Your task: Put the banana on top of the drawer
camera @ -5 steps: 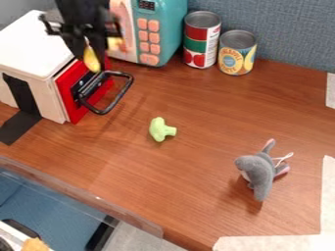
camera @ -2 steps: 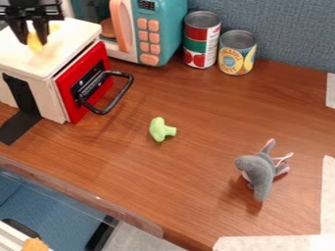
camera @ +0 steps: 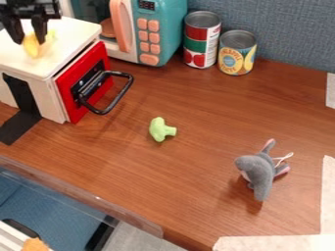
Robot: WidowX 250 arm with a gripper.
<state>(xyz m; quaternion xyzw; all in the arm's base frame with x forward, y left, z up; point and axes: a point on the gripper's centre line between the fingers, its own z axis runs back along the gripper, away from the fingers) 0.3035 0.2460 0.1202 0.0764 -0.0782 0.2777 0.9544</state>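
"Where's the banana [camera: 30, 46]?"
"At my gripper [camera: 30, 41], far left, on or just above the drawer's top [camera: 68, 39]. Whether I'm gripping it or have let go, I can't tell."
"Which step?"
"Placing, I judge. Next: make sure it rests steady, release, rise straight."
"Surfaces?"
"Flat, pale top; curved yellow banana, likely to roll; red front [camera: 65, 90] with a rounded black handle [camera: 118, 97]."
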